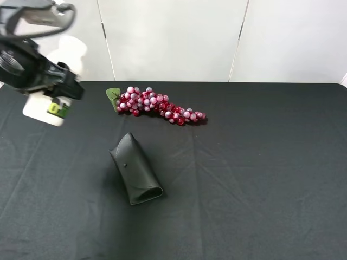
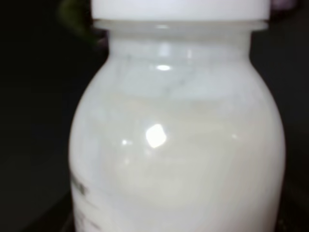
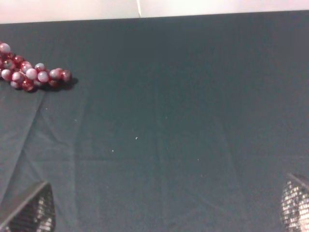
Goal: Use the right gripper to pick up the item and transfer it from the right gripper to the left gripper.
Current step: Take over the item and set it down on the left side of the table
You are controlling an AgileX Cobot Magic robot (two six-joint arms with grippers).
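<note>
The left fingers [image 1: 68, 86] are pinching the bottle [image 1: 42, 111] around its middle, its long axis crossing them, above the far left of the tabletop [image 1: 260, 179]. The right fingers [image 3: 29, 212] are hanging spread wide and empty over the tabletop, well apart from the bottle.

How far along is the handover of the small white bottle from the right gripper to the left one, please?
Done, by the look of it: the left gripper holds the bottle above the table, and the bottle fills its wrist view. In hand: nothing more; the right gripper is open and empty. Left: apparently nothing.
</note>
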